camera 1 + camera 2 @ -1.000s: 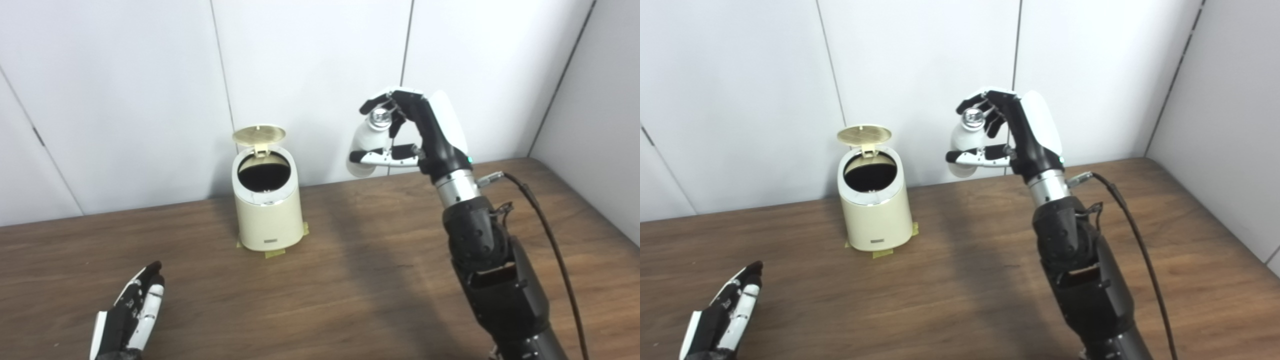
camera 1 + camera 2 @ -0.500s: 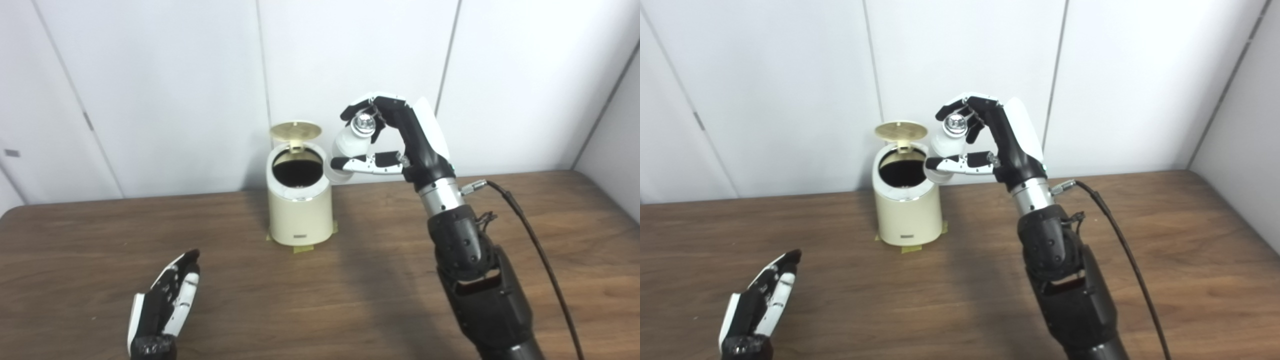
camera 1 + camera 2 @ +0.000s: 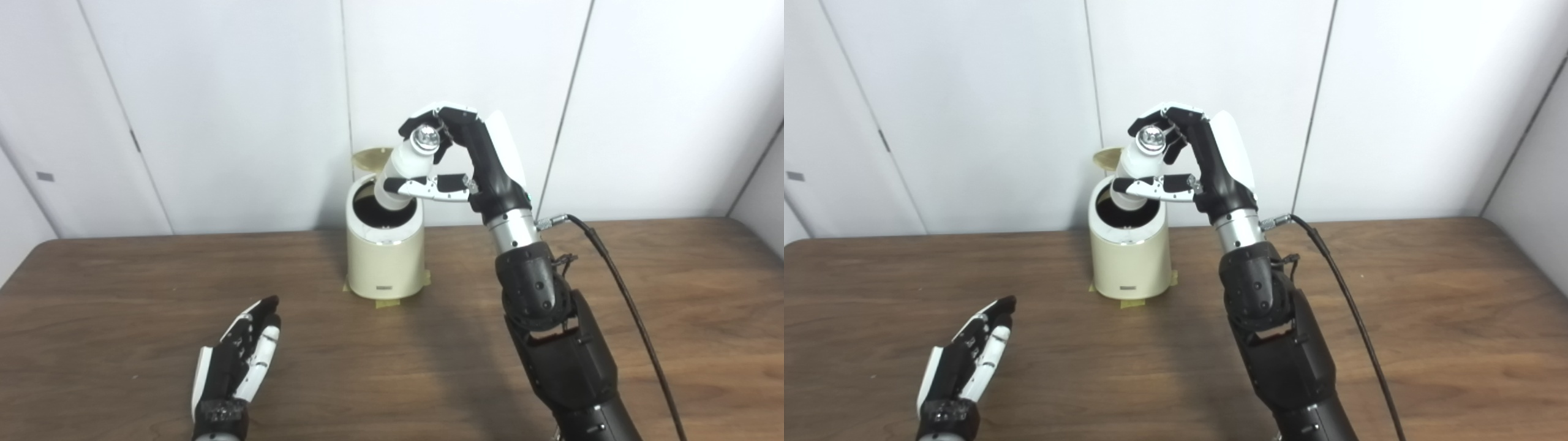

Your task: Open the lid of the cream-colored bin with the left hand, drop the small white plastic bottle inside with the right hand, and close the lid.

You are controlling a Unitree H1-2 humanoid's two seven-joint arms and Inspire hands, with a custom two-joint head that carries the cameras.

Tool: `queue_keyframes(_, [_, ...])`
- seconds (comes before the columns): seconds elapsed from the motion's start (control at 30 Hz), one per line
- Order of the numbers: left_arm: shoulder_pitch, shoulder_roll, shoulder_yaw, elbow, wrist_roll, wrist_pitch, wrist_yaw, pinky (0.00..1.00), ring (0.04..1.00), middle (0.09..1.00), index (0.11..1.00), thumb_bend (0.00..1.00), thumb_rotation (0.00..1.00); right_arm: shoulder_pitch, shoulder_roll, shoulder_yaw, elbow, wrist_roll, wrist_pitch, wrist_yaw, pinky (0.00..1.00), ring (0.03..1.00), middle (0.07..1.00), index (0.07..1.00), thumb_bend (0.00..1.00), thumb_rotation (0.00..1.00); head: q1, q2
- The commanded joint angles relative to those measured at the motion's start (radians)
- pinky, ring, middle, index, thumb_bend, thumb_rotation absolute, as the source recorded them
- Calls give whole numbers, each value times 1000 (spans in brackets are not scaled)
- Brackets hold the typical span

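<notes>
Tilting over the dark mouth of the bin (image 3: 384,257), the bottle (image 3: 401,174) hung with its silver cap uppermost, clasped between the fingers and thumb of the right hand (image 3: 468,162). Behind it the lid (image 3: 367,158) stood raised. Above the brown tabletop (image 3: 122,288), well apart from the bin, the left hand (image 3: 239,358) was held level with fingers slightly curled, holding nothing.

- Lid (image 3: 370,158) mostly hidden behind bottle (image 3: 401,173) & right robot hand (image 3: 468,168).
- Bin (image 3: 384,260) interior too dark to tell contents.
- Both forearms cut off at bottom edge.
- Bin front label too small to read.
</notes>
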Motion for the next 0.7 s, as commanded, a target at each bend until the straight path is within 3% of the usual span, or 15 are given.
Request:
queue_keyframes(0.0, [-1, -18, -10, -9, 18, -46, 16, 945, 920, 887, 833, 454, 607, -66, 11, -1, 4, 6, -58, -36, 330, 396, 502, 515, 516, 0, 3, 0])
queue_keyframes(0.4, [1, -24, -27, -24, 32, -29, 31, 940, 904, 874, 831, 480, 646, -98, 38, -12, 138, 47, -154, -107, 334, 393, 495, 520, 515, 0, 17, -3])
queue_keyframes(0.67, [5, -24, -29, -36, 28, -31, 28, 935, 909, 872, 836, 481, 647, -120, 26, 13, 267, -38, -293, -226, 328, 417, 505, 517, 499, 0, 16, 2])
